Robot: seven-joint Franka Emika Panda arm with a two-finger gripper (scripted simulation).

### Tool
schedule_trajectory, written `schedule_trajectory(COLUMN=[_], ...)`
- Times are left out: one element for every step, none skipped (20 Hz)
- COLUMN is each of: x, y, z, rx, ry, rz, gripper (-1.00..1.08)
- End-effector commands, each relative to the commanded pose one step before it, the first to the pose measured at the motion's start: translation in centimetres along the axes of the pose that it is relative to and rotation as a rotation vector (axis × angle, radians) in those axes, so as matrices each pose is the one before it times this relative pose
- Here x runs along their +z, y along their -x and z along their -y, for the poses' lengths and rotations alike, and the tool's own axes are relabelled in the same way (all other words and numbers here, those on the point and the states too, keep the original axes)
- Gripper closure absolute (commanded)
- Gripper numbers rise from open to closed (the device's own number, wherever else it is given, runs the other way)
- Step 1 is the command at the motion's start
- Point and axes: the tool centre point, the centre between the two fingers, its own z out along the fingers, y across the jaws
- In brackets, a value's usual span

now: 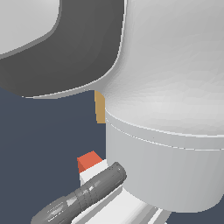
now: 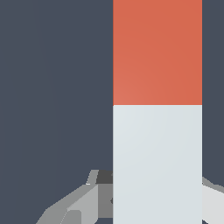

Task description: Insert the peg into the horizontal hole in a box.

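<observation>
The peg [image 2: 157, 87] runs from top to bottom of the wrist view, one half red-orange and one half white. My gripper [image 2: 157, 199] is shut on the white half, with a grey finger [image 2: 78, 205] on either side. In the exterior view the peg's red-orange end [image 1: 89, 161] sticks out past a dark cable plug on the arm. Of the box [image 1: 100, 107], only a thin tan sliver shows behind the arm, farther off than the peg's tip. The horizontal hole is hidden.
The arm's large white and dark grey body [image 1: 166, 109] blocks most of the exterior view. A dark blue-grey ground [image 1: 39, 140] lies below the peg.
</observation>
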Motion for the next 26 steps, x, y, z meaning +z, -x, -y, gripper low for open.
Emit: schedule_trajectory(x=[-0.027, 0.000, 0.000, 0.025, -0.007, -0.026, -0.043, -0.060, -0.077, -0.095, -0.112, -0.129, -0.147, -0.164, -0.180, -0.197, -0.214, -0.230, -0.246, -0.262, -0.277, -0.293, -0.308, -0.323, -0.326, -0.325], y=[0.049, 0.000, 0.000, -0.050, -0.016, -0.054, -0.087, -0.123, -0.159, -0.195, -0.229, -0.264, -0.299, -0.335, -0.368, -0.402, -0.435, -0.468, -0.500, -0.532, -0.563, -0.594, -0.623, -0.652, -0.658, -0.654], z=[0.006, 0.000, 0.000, -0.014, -0.004, -0.023, -0.033, -0.048, -0.062, -0.076, -0.090, -0.103, -0.118, -0.133, -0.146, -0.161, -0.174, -0.189, -0.203, -0.217, -0.231, -0.246, -0.260, -0.274, -0.279, -0.279], rx=[0.00007, 0.00000, 0.00000, -0.00022, 0.00049, 0.00129, 0.00224, 0.00313, 0.00406, 0.00496, 0.00588, 0.00678, 0.00767, 0.00854, 0.00944, 0.01029, 0.01116, 0.01199, 0.01283, 0.01363, 0.01444, 0.01521, 0.01598, 0.01671, 0.01688, 0.01675], ry=[0.00030, 0.00000, 0.00000, -0.00023, -0.00001, 0.00000, 0.00000, 0.00001, 0.00001, 0.00001, 0.00001, 0.00002, 0.00002, 0.00002, 0.00002, 0.00003, 0.00003, 0.00003, 0.00004, 0.00004, 0.00004, 0.00005, 0.00005, 0.00005, 0.00005, 0.00005], rz=[0.00101, 0.00000, 0.00000, -0.00092, -0.00003, 0.00001, 0.00000, 0.00001, 0.00001, 0.00001, 0.00001, 0.00001, 0.00001, 0.00001, 0.00001, 0.00001, 0.00001, 0.00001, 0.00001, 0.00001, 0.00001, 0.00000, 0.00000, 0.00000, 0.00000, 0.00000], gripper=[1.08, 1.08, 1.08, 1.08, 1.08, 1.08, 1.08, 1.08, 1.08, 1.08, 1.08, 1.08, 1.08, 1.08, 1.08, 1.08, 1.08, 1.08, 1.08, 1.08, 1.08, 1.08, 1.08, 1.08, 1.08, 1.08])
